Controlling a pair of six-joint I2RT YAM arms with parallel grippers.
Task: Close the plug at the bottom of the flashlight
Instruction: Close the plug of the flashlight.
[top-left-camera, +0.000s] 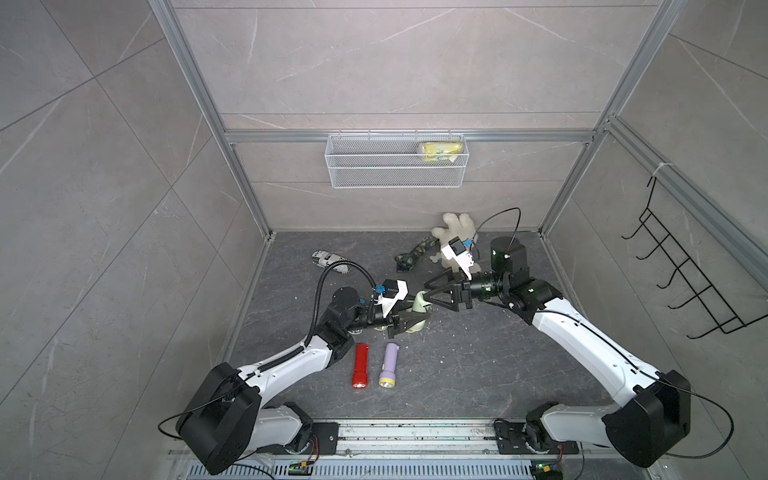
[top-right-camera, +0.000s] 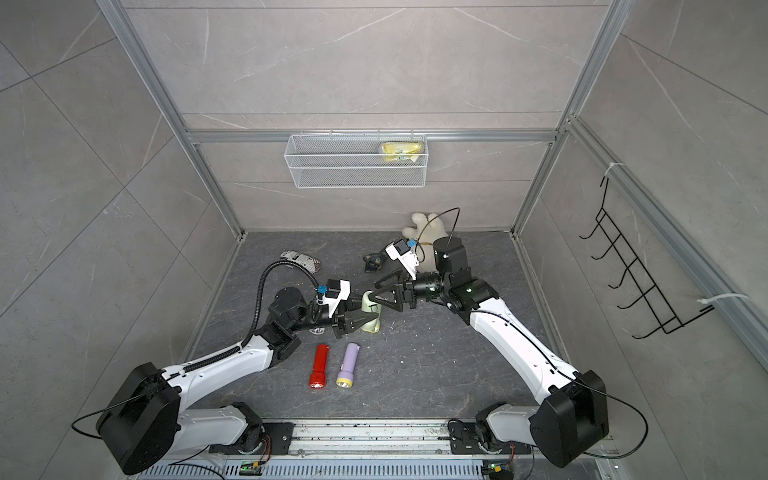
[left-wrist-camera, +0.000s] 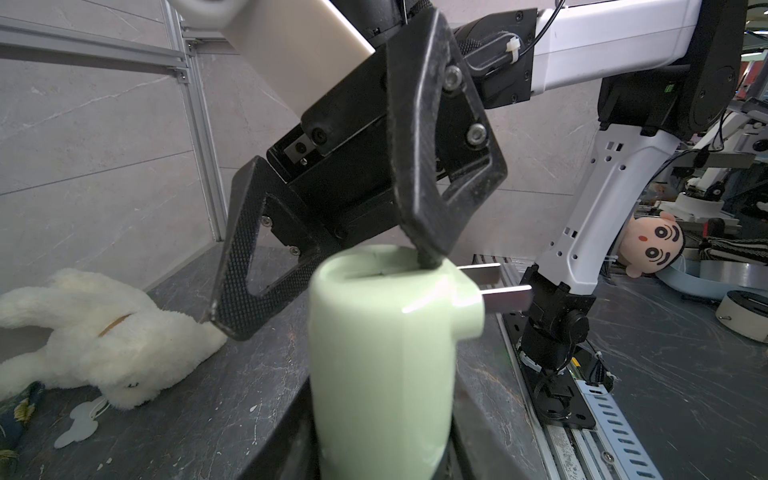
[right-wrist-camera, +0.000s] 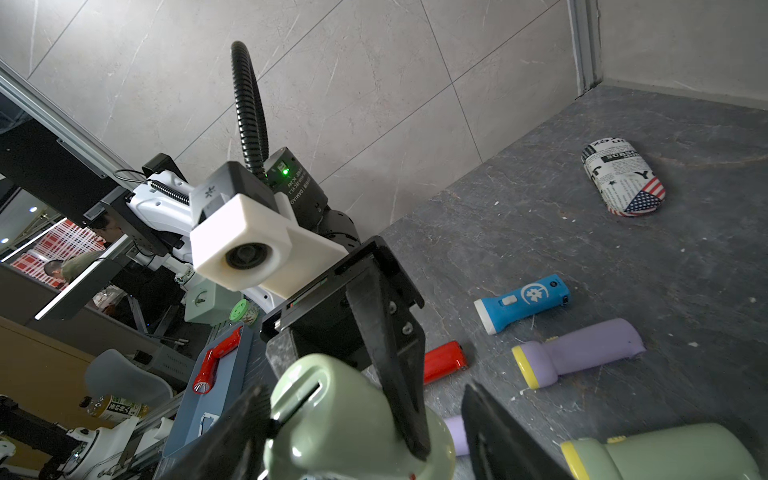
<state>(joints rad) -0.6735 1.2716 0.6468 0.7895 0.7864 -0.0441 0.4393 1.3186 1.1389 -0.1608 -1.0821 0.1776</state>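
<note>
**At mid-counter (top-left-camera: 457, 374), the plug (left-wrist-camera: 496, 286) is not yet folded**

Above the middle of the dark counter, the left pincer (top-left-camera: 419, 319) is clamped on the green flashlight (top-left-camera: 420, 306), holding it with the tail end up. The right pincer (top-left-camera: 426, 292) stands open astride that tail. One of its fingertips (left-wrist-camera: 429, 254) touches the end face beside the plug, and the other hangs apart. The plug sticks out sideways from the body, both metal blades showing. By my reading the grasp is done, and pressing the plug flat is left.
</note>
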